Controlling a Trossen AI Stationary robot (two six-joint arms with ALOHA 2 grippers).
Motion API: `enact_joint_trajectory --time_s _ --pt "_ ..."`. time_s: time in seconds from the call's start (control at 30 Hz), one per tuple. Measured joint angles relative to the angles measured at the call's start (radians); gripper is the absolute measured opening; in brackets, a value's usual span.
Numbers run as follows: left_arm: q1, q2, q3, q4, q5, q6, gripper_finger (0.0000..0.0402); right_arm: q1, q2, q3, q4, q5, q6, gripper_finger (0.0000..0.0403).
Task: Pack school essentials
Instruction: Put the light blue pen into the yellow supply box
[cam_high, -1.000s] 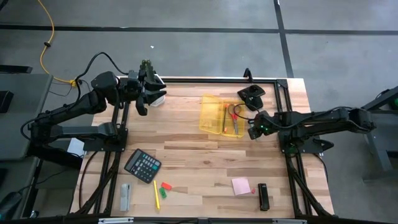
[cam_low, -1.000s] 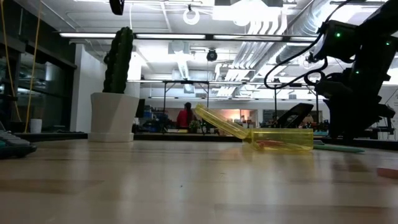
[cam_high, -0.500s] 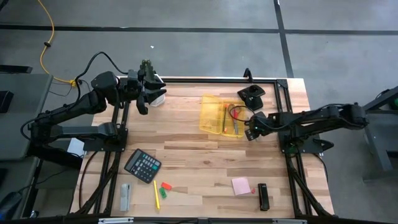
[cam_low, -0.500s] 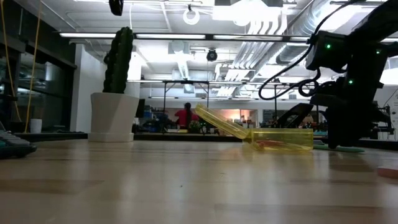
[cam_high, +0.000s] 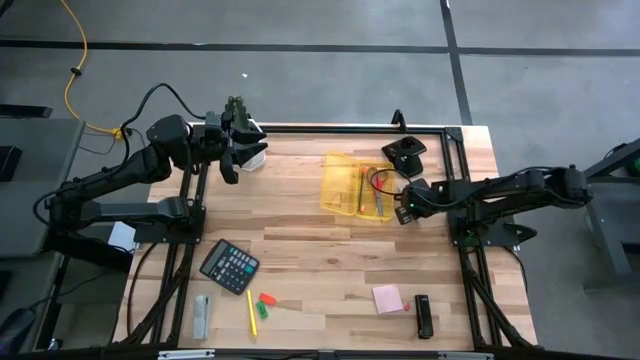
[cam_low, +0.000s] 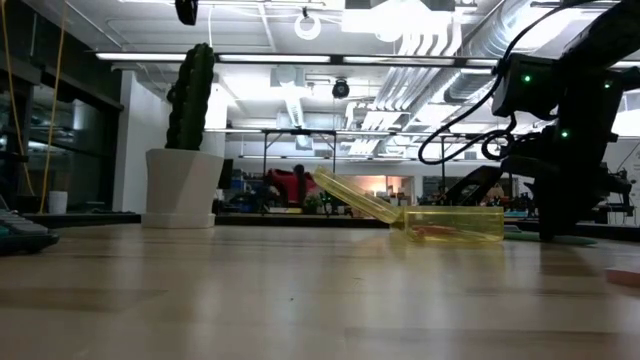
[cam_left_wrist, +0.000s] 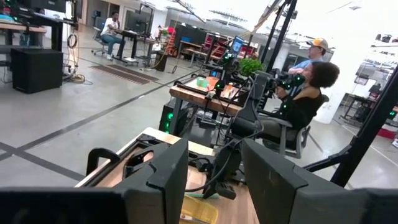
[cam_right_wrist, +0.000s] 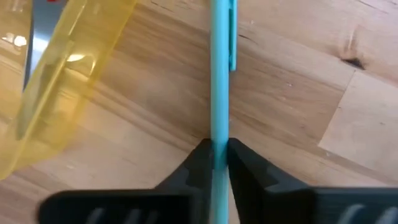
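The teal pen (cam_right_wrist: 219, 81) lies on the wooden table beside the open yellow see-through case (cam_high: 345, 182), which holds the red-handled scissors (cam_high: 372, 184). My right gripper (cam_high: 402, 212) stands low at the case's right side, shut on the pen. My left gripper (cam_left_wrist: 214, 186) waits open and holding nothing at the far left, by the cactus pot (cam_high: 245, 150). Near the front edge lie a yellow pencil (cam_high: 250, 310), small green and orange-red pieces (cam_high: 264, 303) and a pink sticky-note pad (cam_high: 388, 298). My right gripper pinches the pen's barrel (cam_right_wrist: 219, 134) between its two fingers (cam_right_wrist: 200, 160), some way from the clip end (cam_right_wrist: 232, 43). The fingers come from above and lie across the pen. The pen looks level at table height beside the case.
A dark calculator (cam_high: 229, 265) and a grey metal bar (cam_high: 201, 316) lie at the front left. A small black object (cam_high: 424, 315) lies by the pink pad, and another black object (cam_high: 405, 152) sits at the far right. The table's middle is bare wood.
My right gripper has moved a little toward the table's left edge, closer to the yellow case, and has sunk toward the table top. The case and the other things have stayed in place.
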Motion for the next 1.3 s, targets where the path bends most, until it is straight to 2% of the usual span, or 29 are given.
enact_joint_trajectory --time_s 0.07,0.2,0.5,0.63,0.77,0.97,1.03,1.17,1.3 --pt "0.0 0.0 0.0 0.0 0.0 0.002 0.014 0.0 -0.007 -0.001 -0.006 -0.003 -0.001 0.001" --pt "0.0 0.0 0.0 0.0 0.0 0.002 0.014 0.0 -0.058 -0.005 -0.033 -0.023 -0.037 0.0024" --pt "0.0 0.0 0.0 0.0 0.0 -0.005 0.014 0.001 -0.314 -0.008 -0.163 -0.189 -0.081 0.0005" --pt "0.0 0.0 0.0 -0.003 0.0 -0.005 0.014 0.001 -0.423 -0.008 -0.056 -0.257 -0.13 0.0004" --pt "0.0 0.0 0.0 -0.01 0.0 -0.004 0.014 0.015 -0.484 -0.007 0.191 -0.26 -0.196 0.0002" --pt "0.0 0.0 0.0 -0.009 0.0 -0.005 0.014 0.034 -0.458 -0.005 0.645 -0.196 -0.332 0.0001" --pt "0.0 0.0 0.0 -0.009 0.0 -0.005 0.014 0.032 -0.428 0.012 0.741 -0.164 -0.368 0.0001" --pt "-0.001 0.0 0.0 -0.009 0.0 -0.006 0.014 0.032 -0.331 0.135 0.76 -0.119 -0.505 0.0001" --pt "-0.002 0.005 0.0 -0.005 0.009 -0.008 0.014 0.032 -0.202 0.306 0.763 -0.122 -0.677 0.0"
